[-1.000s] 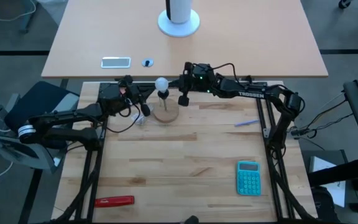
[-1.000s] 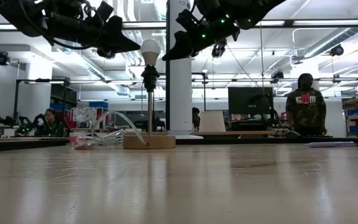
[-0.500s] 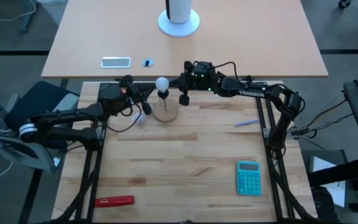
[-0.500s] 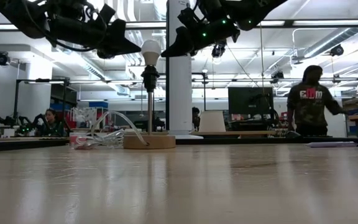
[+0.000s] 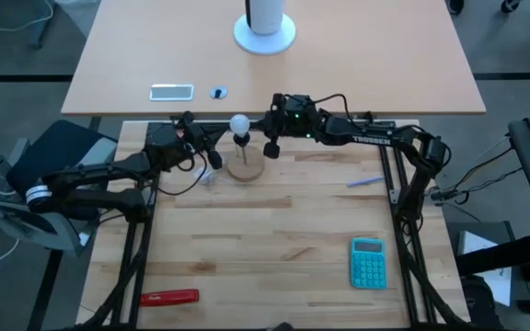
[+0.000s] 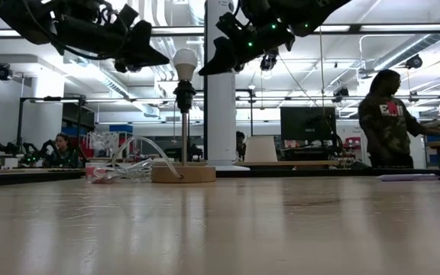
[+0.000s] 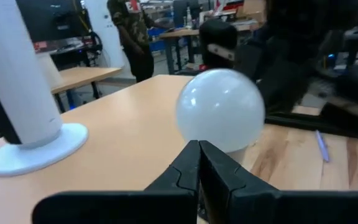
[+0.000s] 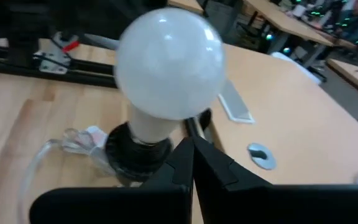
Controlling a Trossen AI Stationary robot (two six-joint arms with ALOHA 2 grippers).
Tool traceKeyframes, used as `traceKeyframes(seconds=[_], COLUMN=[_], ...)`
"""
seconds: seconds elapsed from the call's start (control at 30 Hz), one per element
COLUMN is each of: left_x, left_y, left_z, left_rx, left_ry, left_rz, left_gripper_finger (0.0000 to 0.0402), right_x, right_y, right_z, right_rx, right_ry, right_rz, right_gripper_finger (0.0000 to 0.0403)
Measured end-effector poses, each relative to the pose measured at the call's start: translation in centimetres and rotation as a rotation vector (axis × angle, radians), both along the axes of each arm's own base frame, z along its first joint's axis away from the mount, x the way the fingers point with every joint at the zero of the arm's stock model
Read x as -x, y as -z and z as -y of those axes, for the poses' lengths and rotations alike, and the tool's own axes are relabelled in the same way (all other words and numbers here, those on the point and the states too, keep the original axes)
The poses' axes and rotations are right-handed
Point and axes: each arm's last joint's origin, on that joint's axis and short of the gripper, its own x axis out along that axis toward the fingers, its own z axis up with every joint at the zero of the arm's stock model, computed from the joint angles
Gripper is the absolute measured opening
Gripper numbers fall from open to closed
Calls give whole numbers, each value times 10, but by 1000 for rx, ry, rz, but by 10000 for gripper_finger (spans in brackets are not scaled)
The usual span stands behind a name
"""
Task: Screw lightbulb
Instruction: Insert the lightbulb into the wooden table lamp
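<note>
The white lightbulb sits upright in the black socket of a small lamp stand with a round wooden base at the table's far middle. It also shows in the low view. My left gripper is shut and points at the bulb from the table's left, level with it. My right gripper is shut and points at the bulb's neck from the right. The low view shows a small gap between each tip and the bulb.
A clear plastic bag and cord lie left of the lamp base. A large white cylinder on a round base stands on the far table. A teal calculator, a blue pen and a red tool lie nearer.
</note>
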Motion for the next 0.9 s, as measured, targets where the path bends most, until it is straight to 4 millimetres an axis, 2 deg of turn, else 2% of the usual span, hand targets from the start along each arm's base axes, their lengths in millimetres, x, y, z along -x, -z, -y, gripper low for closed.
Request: traceKeyframes(seconds=[0.17, 0.67, 0.9], left_x=[-2, -9, -7], left_y=[-4, 3, 0], left_z=[2, -4, -2], left_rx=[-38, -26, -1], left_ry=[105, 30, 34], left_rz=[15, 9, 36], left_gripper_finger=[0, 0, 0], right_x=[-1, -3, -2], right_y=[-5, 1, 4], right_z=[1, -10, -8], right_rx=[38, 7, 10], right_ry=[1, -95, -35], right_rz=[47, -8, -41], right_gripper_finger=[2, 2, 2])
